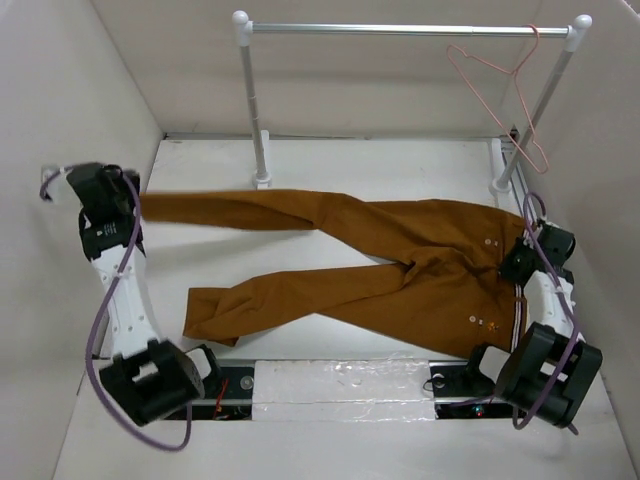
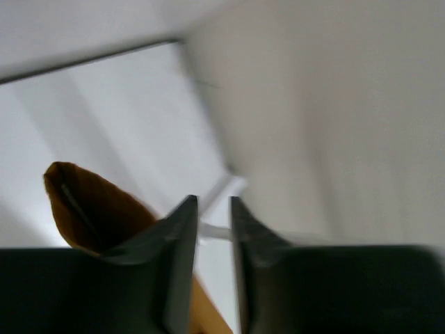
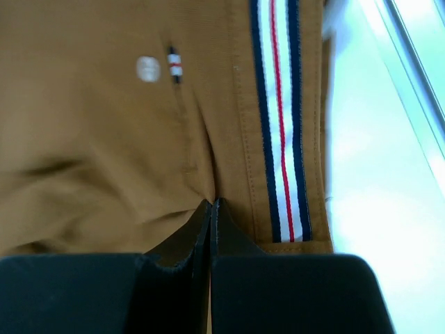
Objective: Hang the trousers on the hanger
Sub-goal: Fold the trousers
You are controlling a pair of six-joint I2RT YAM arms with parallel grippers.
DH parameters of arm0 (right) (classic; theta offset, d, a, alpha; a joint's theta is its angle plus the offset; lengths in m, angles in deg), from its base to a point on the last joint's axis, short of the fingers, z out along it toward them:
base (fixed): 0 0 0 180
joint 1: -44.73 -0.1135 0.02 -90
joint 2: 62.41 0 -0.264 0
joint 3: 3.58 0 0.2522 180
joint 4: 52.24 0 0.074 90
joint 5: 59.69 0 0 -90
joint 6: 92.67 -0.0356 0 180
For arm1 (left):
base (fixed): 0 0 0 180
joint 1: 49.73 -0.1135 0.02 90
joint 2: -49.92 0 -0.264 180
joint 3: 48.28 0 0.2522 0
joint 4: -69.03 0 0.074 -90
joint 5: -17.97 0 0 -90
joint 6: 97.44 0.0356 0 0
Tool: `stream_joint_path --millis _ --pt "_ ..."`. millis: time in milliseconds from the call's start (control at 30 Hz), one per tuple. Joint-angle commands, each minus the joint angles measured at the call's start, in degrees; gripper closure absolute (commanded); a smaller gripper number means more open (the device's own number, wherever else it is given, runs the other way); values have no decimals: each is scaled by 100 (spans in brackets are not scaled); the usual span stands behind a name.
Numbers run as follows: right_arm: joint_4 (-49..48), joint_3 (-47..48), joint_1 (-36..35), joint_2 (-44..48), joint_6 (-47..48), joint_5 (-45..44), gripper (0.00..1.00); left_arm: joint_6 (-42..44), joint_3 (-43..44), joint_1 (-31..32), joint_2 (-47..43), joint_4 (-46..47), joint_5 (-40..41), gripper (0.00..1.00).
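The rust-brown trousers lie on the white table with the far leg's end up in the air, legs to the left, waistband to the right. My right gripper is at the waistband. In the right wrist view its jaws are closed, with creases of cloth running to the tips beside the striped lining and a light button. My left gripper is at the end of the far leg. In the blurred left wrist view its fingers stand a narrow gap apart, with the leg cuff just to their left. The pink hanger hangs on the rail at the right.
A silver rail on two white posts stands across the back of the table. White walls close in the left, right and back. A clear taped strip runs between the arm bases at the near edge.
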Motion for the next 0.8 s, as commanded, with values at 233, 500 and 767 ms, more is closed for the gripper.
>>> stream_joint_path --millis 233,500,767 --pt "148 130 778 -455 424 255 93 -3 -1156 -848 1274 -90 -815 7" --pt "-46 -387 -311 37 590 652 90 78 -1683 -346 876 -128 -621 10" --pt "156 -599 -804 424 1197 1100 94 -72 -638 -197 2089 -530 -587 15"
